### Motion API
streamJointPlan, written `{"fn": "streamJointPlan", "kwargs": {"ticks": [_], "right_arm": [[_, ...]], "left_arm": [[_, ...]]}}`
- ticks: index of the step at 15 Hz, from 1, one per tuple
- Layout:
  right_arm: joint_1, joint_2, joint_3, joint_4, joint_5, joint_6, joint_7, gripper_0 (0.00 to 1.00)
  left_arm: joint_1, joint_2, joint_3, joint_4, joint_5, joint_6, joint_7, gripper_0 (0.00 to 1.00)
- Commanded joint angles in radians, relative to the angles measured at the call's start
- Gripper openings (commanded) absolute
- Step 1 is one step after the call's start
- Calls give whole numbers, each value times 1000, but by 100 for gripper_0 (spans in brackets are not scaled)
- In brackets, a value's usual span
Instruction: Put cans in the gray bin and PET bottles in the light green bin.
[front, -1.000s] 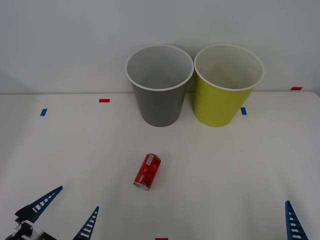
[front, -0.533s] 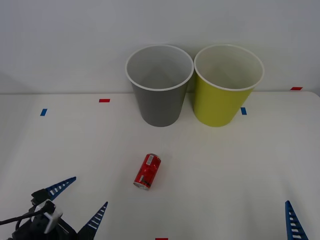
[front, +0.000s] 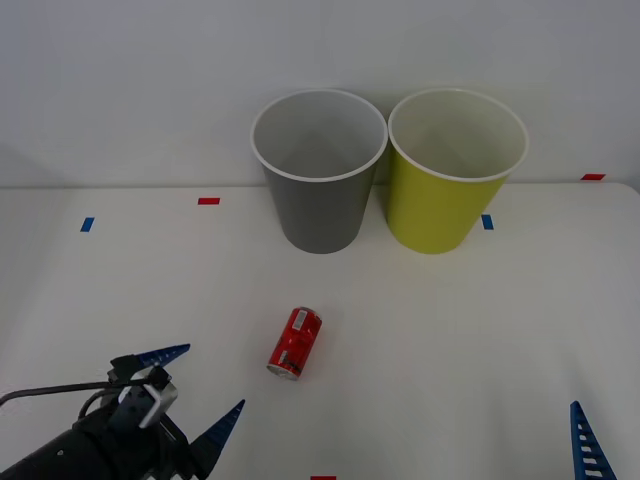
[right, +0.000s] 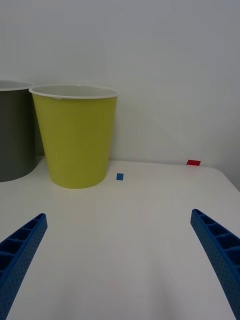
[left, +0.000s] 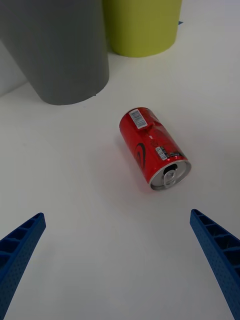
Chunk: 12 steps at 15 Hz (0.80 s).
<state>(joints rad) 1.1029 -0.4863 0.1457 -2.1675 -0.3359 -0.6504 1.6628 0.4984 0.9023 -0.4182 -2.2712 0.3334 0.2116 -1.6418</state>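
A small red can (front: 294, 343) lies on its side on the white table, silver end toward me; the left wrist view shows the can (left: 153, 147) close ahead. My left gripper (front: 198, 392) is open at the front left, a short way left of the can. The gray bin (front: 320, 170) stands upright at the back centre, and the light green bin (front: 455, 170) is right beside it. My right gripper (right: 120, 260) is open at the front right corner, facing the light green bin (right: 76, 134). No PET bottle is in view.
Small red and blue tape marks (front: 208, 201) dot the table around the bins. A white wall rises just behind the bins. Bare tabletop lies between the can and the bins.
My left gripper has moved forward and to the right, closer to the can. The can, the bins and the right gripper have stayed put.
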Motion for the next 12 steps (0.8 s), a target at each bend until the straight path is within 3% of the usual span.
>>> {"fn": "streamJointPlan", "kwargs": {"ticks": [1,5,8,12], "right_arm": [[0,0,0,0,0,0,0,100],[0,0,0,0,0,0,0,100],[0,0,0,0,0,0,0,100],[0,0,0,0,0,0,0,100]], "left_arm": [[-70,-22,-1,-31,12,144,22,100],[-147,-26,-4,-133,19,390,174,100],[-216,-43,-4,-162,29,526,200,100],[-323,-111,-10,-162,122,697,316,100]]}}
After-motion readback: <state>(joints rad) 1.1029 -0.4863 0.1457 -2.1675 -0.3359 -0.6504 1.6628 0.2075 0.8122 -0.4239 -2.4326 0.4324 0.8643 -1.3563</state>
